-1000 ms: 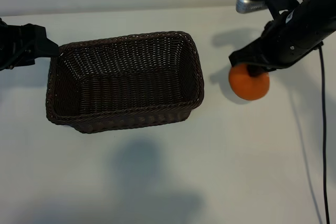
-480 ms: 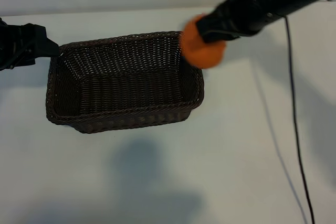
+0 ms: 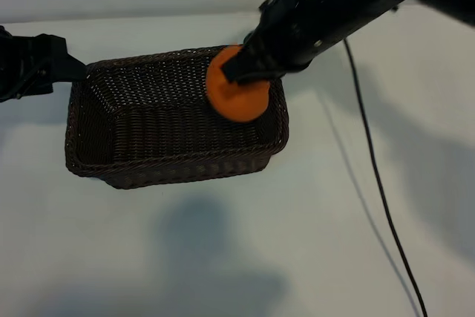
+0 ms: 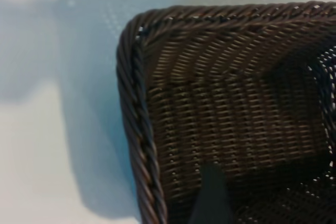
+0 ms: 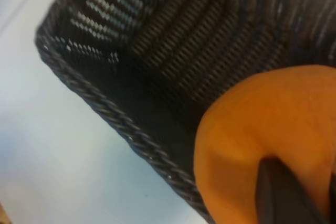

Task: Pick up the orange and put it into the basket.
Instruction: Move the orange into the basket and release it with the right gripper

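Orange, matte and round, hangs clamped in the right gripper above the basket's right end: picked up, not yet released. The left gripper waits spread wide at the basket's left rim. Left wrist view: tight dark wicker, braided rim, rounded corner. Right wrist view: smooth fruit over woven weave.
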Robot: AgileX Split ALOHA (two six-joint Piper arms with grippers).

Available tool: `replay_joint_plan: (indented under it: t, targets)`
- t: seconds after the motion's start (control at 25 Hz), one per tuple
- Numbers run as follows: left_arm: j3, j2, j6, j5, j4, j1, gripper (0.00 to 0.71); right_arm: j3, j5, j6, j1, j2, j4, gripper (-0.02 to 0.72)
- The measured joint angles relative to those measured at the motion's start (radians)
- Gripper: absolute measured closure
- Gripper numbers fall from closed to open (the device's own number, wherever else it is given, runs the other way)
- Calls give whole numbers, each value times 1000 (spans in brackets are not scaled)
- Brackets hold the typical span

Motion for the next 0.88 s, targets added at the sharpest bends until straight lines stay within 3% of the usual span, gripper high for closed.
replay_joint_plan:
  t: [0.52,0.88]
  targets:
    - [0,0,0,5,-6,0,121,-25,-60,-144,63,110,65,637]
    - [0,0,4,5,-6,0,162,-131,-71,-164,126,247,51,637]
